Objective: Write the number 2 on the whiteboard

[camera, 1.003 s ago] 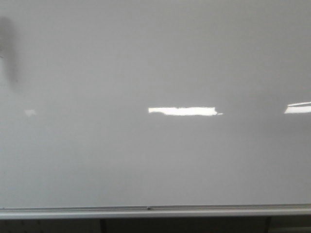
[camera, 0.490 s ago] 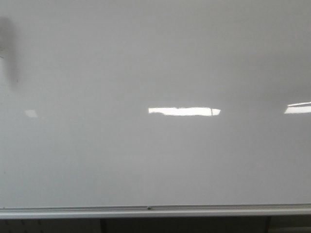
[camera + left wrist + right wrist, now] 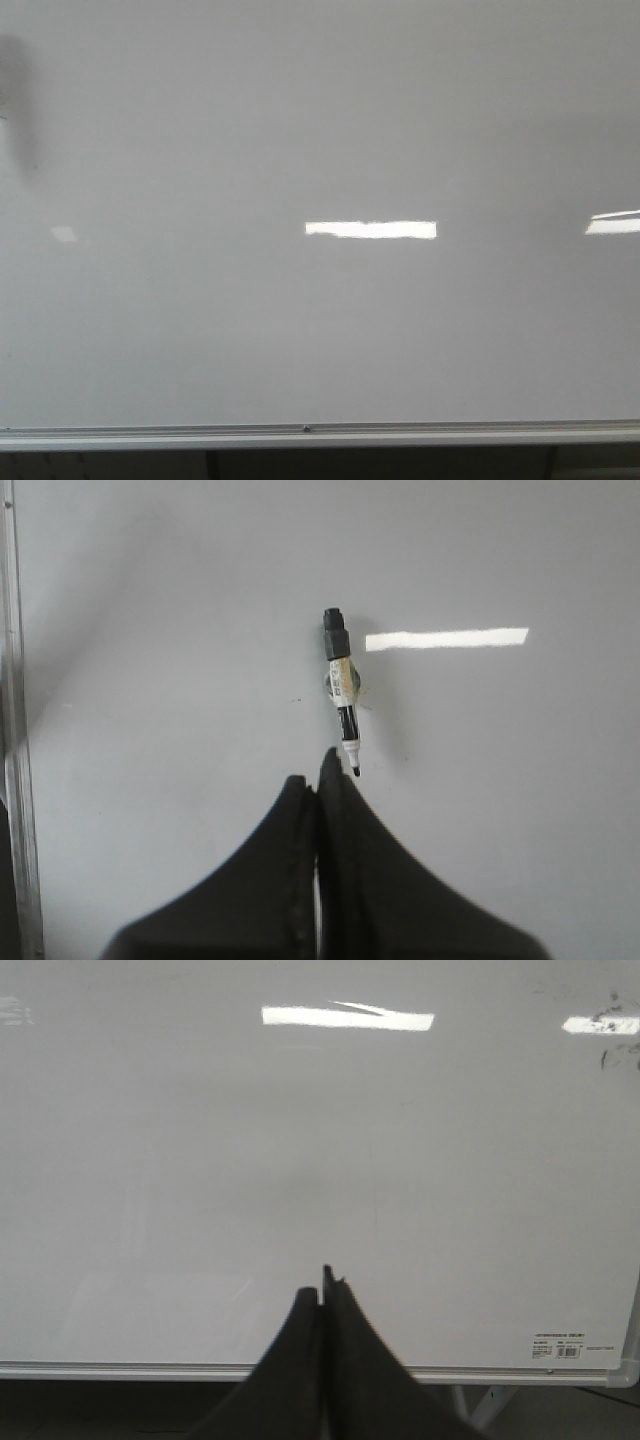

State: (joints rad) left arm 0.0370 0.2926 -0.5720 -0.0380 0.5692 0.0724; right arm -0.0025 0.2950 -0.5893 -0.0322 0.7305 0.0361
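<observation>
Glossy grey whiteboard (image 3: 320, 130) fills the front view, with a silver rail (image 3: 320, 436) along its bottom edge and a dark smudge (image 3: 20, 105) at the far left; no drawn 2 shows on it. Left gripper (image 3: 318, 785) is closed and empty, its tips near a marker (image 3: 341, 685) stuck to the board. Right gripper (image 3: 325, 1285) is closed and empty too.

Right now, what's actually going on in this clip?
Nothing is being handled yet. The whiteboard fills the front view and carries no written digit, only light reflections and a dark blur at its left edge. In the left wrist view a black marker sits on the board, uncapped tip towards the left claw, which is shut and empty just short of it. The right claw is also shut and empty, facing the board.
</observation>
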